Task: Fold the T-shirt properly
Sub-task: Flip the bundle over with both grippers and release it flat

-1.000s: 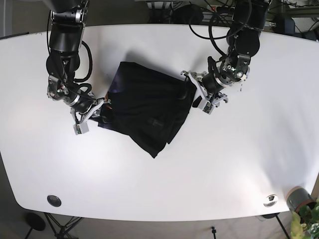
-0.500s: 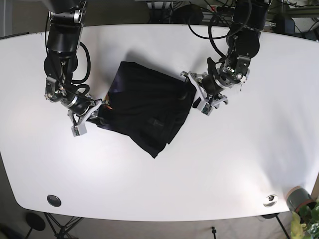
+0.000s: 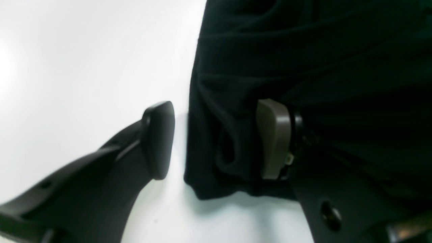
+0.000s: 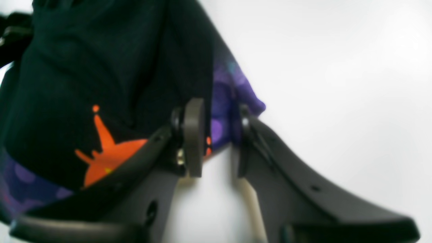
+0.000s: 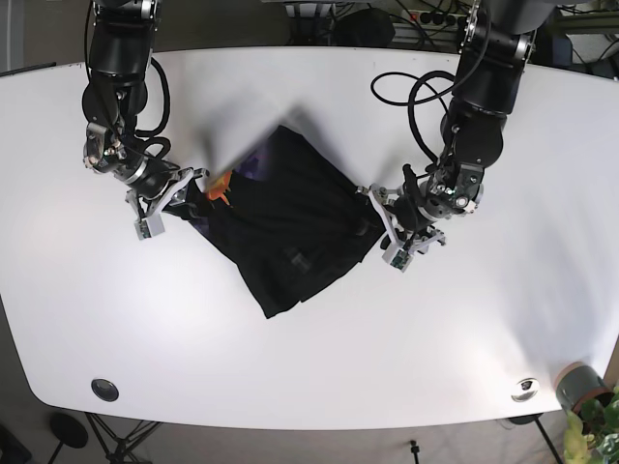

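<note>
The black T-shirt (image 5: 290, 227) lies crumpled mid-table, its left edge raised and showing an orange and purple print (image 4: 108, 152). My right gripper (image 5: 189, 198) holds that raised edge. In the right wrist view the gripper (image 4: 219, 141) is shut on a purple fold of the T-shirt (image 4: 101, 67). My left gripper (image 5: 385, 237) is at the shirt's right corner. In the left wrist view it (image 3: 216, 138) stands open around the bunched hem of the T-shirt (image 3: 303, 67). The tan pad (image 3: 273, 138) touches the cloth. A strip of white table separates the dark finger (image 3: 157, 138) from it.
The white table (image 5: 319, 358) stretches wide around the shirt. A black round insert (image 5: 104, 390) sits near the front left edge and a silver one (image 5: 525, 389) near the front right. A potted plant (image 5: 585, 396) stands just off the front right corner.
My right gripper has lifted the shirt's left edge up and back, exposing the print. My left gripper has moved toward the front with the right corner, and the whole shirt has shifted and turned.
</note>
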